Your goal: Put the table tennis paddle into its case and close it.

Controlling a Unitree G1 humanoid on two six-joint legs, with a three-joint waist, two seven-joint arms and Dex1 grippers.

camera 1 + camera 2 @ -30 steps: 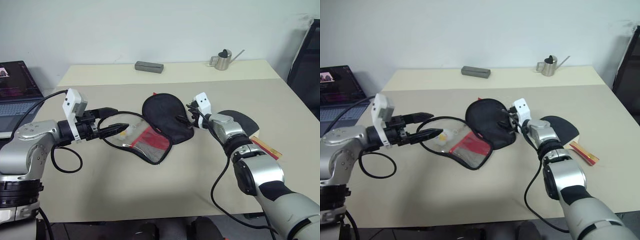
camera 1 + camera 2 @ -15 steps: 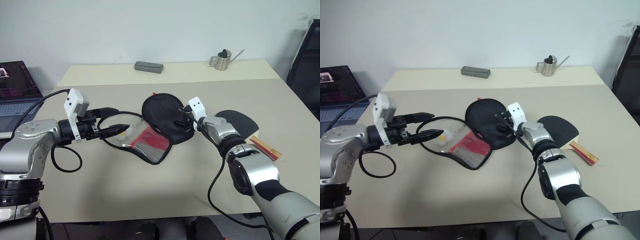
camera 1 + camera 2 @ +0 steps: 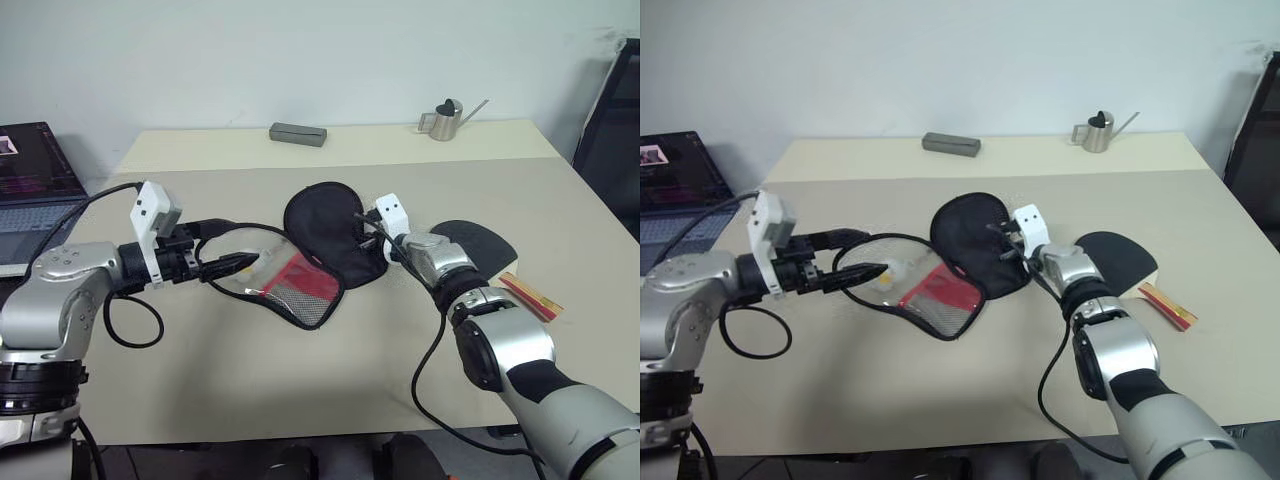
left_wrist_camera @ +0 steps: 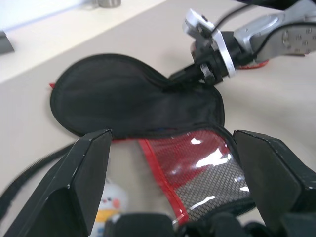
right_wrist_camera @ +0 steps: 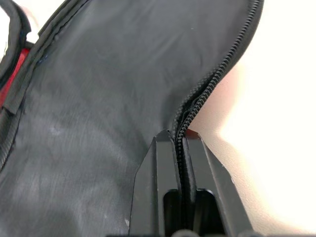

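In the left eye view, the case (image 3: 318, 248) lies open near the middle of the beige table (image 3: 300, 360), its black flap toward the far side and its red mesh part toward the robot. The right gripper (image 3: 368, 236) is at the right edge of the black flap. The table tennis paddle (image 3: 478, 244) lies on the table to the right of the case, its black face partly hidden behind the right arm, and its striped handle (image 3: 530, 296) points to the near right. The left gripper (image 3: 232, 246) hovers over the left part of the case with its two fingers spread apart and holding nothing. A grey box (image 3: 298, 133) and a small metal watering can (image 3: 444, 120) stand at the far edge, and a laptop (image 3: 30, 175) is at the left.

In the left wrist view, the wide fingers (image 4: 84, 182) frame the case, and a small white-yellow plush charm (image 4: 109, 205) lies beside the red mesh.

In the right wrist view, the two black fingers (image 5: 160, 185) are pressed together on the zipper edge (image 5: 212, 81) of the case.
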